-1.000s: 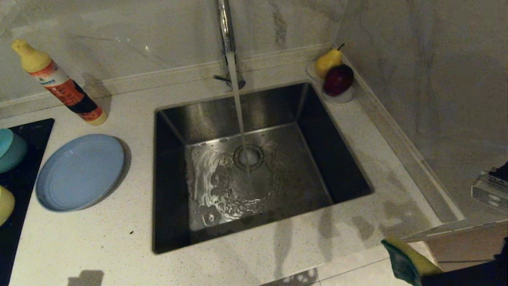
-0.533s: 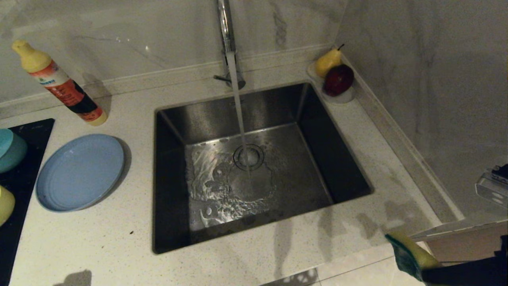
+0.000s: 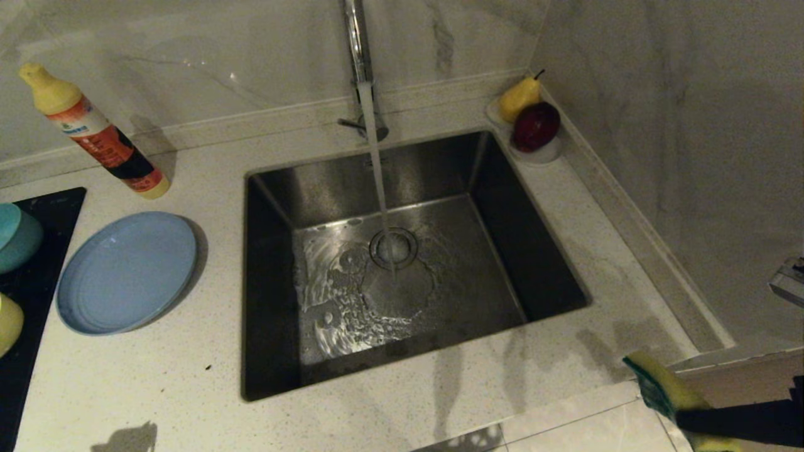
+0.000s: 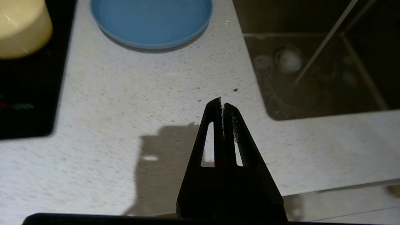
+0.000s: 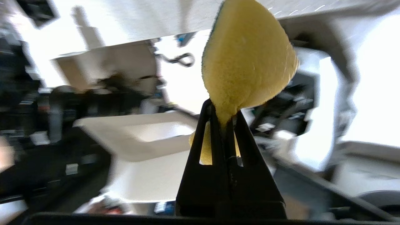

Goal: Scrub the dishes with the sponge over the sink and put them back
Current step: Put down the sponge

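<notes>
Right gripper [image 5: 223,117] pinching sponge [image 5: 247,59].
Left gripper [image 4: 222,104], jaws pressed together and empty, is hovering beside the sink [image 4: 312,62].

The pale speckled table [image 3: 188,389] carries the sink [image 3: 270,301], sunk at its centre. At nine o'clock lies the blue plate [image 3: 125,271], beside a black panel [image 3: 38,276] bearing two bowls. A bottle [image 3: 94,132] leans at ten o'clock; a fruit dish [image 3: 540,154] sits at two.
</notes>
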